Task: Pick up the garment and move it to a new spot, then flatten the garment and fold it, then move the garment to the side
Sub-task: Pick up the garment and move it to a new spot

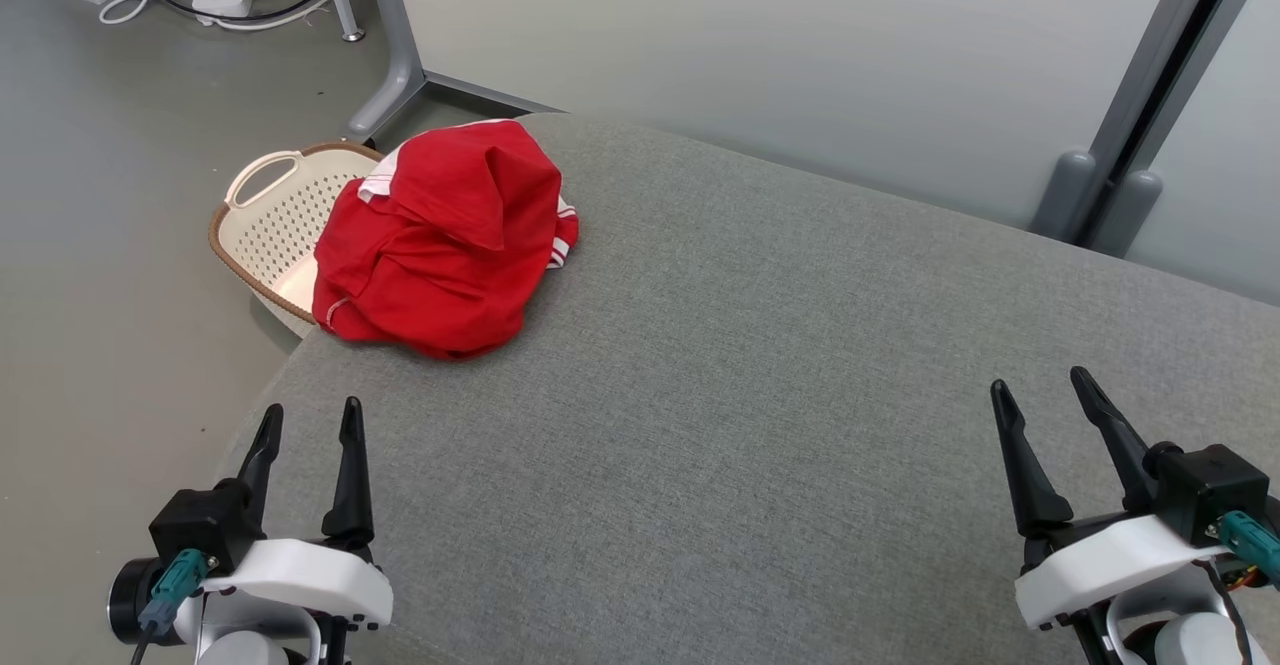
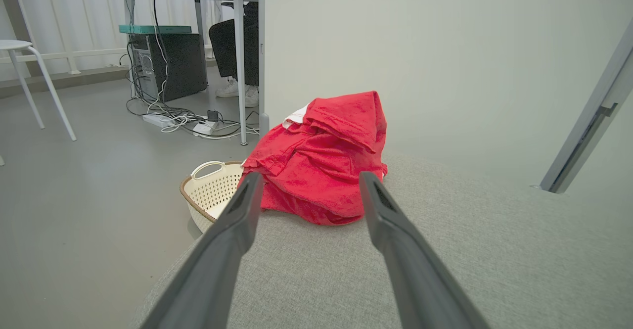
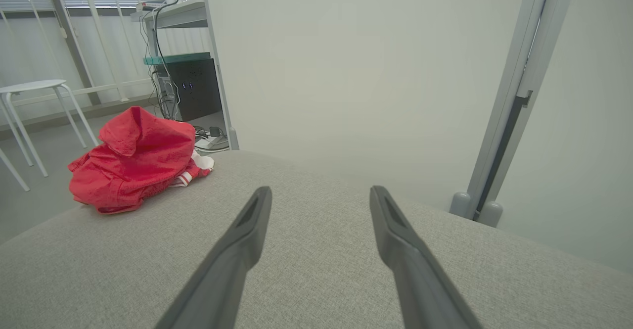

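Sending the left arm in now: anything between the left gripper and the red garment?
Nothing visible. The grey fabric surface runs from the open left gripper to the red garment, crumpled at its far left edge; the basket sits on the floor beyond, off the path.

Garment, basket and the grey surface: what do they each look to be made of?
Garment: soft cloth, matte red with white striped trim; it slumps in creased folds. Whether knit or woven is unclear.
Basket: probably rigid plastic, cream, with rows of punched holes, a moulded handle and a brown rim.
Surface: grey fabric covering with a fine flecked weave; the rounded edge suggests padding beneath.
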Robot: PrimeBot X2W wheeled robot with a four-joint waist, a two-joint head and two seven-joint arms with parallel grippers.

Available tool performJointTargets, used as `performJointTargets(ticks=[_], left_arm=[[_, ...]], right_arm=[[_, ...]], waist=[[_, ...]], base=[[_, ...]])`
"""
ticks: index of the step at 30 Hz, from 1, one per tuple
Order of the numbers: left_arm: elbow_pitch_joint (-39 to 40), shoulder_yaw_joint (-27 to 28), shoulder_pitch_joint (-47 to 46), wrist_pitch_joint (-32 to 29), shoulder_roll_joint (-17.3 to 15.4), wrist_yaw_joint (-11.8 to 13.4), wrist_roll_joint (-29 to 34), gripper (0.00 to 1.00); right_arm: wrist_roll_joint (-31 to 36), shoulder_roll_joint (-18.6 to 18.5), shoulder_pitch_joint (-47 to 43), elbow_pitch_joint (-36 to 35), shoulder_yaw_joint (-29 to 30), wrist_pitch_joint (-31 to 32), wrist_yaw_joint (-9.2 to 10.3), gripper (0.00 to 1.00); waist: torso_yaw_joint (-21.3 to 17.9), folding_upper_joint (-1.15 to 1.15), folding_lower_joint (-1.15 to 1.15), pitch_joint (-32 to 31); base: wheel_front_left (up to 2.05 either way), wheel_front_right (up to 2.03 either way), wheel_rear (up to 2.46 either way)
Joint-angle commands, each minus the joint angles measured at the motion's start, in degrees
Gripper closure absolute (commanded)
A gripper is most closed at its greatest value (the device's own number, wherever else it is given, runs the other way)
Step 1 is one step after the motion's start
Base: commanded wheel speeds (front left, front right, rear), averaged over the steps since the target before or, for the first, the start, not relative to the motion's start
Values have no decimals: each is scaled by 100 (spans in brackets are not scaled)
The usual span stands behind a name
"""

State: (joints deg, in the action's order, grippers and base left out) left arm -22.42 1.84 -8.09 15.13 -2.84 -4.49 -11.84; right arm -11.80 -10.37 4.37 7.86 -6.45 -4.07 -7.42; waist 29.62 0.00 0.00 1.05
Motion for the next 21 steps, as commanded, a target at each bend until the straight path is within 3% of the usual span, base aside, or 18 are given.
performJointTargets(ticks=[1,9,13,21], left_arm=[[-1,4,-81,2,-14,13,-3,0],[60,-115,-361,2,-13,46,-56,0],[-64,-256,-900,2,-12,62,-241,0],[-1298,-391,-2453,2,-11,62,-499,0]], right_arm=[[-3,-24,12,-28,14,6,-13,0],[-10,-86,154,-134,80,90,-13,0],[24,-230,329,-384,139,237,-13,0],[-25,-692,830,-994,225,637,-9,0]], waist=[[-11,0,0,12],[-103,0,0,289],[-238,0,0,800],[-589,0,0,2075]], base=[[0,0,0],[0,0,0],[0,0,0],[0,0,0]])
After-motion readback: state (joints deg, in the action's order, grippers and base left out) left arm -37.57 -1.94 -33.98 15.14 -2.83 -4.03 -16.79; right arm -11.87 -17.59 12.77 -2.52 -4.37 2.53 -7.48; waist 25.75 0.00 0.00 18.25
